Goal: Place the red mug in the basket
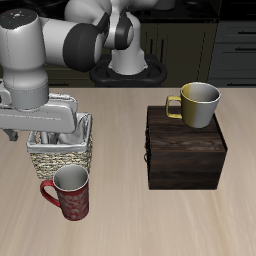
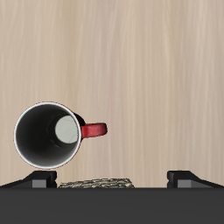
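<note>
Gripper above the basket, jaws spread, empty | red mug upright just in front of the basket, toward table's front edge | advice: centre over rim opposite handle before descending

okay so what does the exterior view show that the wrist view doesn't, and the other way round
Only the exterior view shows the dark brown wooden box with the yellow-handled grey mug standing on top of it, the robot arm, and the whole basket from outside.

Only the wrist view looks straight down into the red mug, showing its grey inside and pale round bottom.

Both show the red mug with its red handle, standing upright on the wooden table just in front of the basket, though the wrist view catches only a strip of the basket's woven rim.
</note>
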